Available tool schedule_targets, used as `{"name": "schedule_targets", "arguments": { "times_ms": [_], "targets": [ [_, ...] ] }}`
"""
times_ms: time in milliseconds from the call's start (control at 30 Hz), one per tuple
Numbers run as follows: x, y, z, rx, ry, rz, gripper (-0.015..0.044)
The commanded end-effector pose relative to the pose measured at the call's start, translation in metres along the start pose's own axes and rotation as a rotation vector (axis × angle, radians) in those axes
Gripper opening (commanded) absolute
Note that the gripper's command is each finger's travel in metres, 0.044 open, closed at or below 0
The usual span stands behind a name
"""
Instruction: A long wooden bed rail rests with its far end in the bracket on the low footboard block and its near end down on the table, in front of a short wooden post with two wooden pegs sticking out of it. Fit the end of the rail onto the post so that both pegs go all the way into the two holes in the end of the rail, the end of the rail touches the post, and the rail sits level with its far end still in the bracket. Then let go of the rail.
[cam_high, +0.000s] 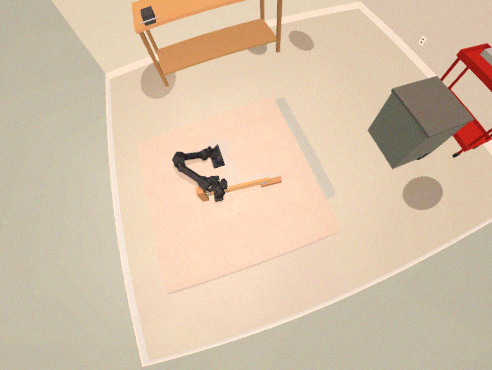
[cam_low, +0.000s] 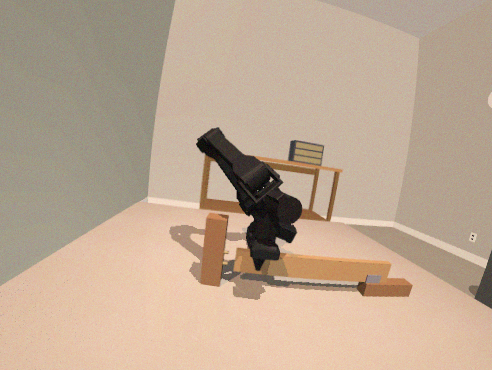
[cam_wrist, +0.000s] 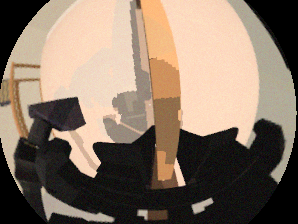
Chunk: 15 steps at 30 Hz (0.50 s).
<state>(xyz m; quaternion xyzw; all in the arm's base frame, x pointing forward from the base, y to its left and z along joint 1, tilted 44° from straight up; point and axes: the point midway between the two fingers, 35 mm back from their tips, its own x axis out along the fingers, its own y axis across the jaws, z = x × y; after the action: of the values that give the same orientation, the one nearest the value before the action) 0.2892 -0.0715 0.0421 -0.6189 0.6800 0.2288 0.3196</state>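
The long wooden rail (cam_high: 247, 185) (cam_low: 325, 267) (cam_wrist: 165, 75) has its far end in the grey bracket (cam_low: 373, 279) on the low footboard block (cam_high: 272, 182) (cam_low: 390, 288). My gripper (cam_low: 258, 264) (cam_wrist: 160, 127) is shut on the rail near its near end. That end is held up off the table, with shadow beneath it, and the rail looks close to level. The short wooden post (cam_high: 202, 194) (cam_low: 214, 250) stands upright to the left in the exterior view. Its two pegs (cam_low: 225, 257) point at the rail end; a small gap shows between them. The holes are hidden.
The pale table mat (cam_high: 240, 255) (cam_low: 165, 320) lies under everything. The arm's base (cam_high: 218, 156) (cam_wrist: 60, 114) stands off to one side of the rail. A wooden workbench (cam_high: 215, 45) (cam_low: 300, 165), a dark grey cabinet (cam_high: 420, 122) and a red cart (cam_high: 472, 135) stand farther off.
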Motion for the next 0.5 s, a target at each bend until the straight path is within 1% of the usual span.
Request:
{"name": "schedule_targets", "arguments": {
  "times_ms": [0, 467],
  "targets": [
    [-0.0012, -0.0019, -0.0019, -0.001, -0.002, -0.005, 0.0000],
    [-0.0007, -0.0023, -0.0064, -0.001, -0.002, -0.005, 0.0000]
  ]
}}
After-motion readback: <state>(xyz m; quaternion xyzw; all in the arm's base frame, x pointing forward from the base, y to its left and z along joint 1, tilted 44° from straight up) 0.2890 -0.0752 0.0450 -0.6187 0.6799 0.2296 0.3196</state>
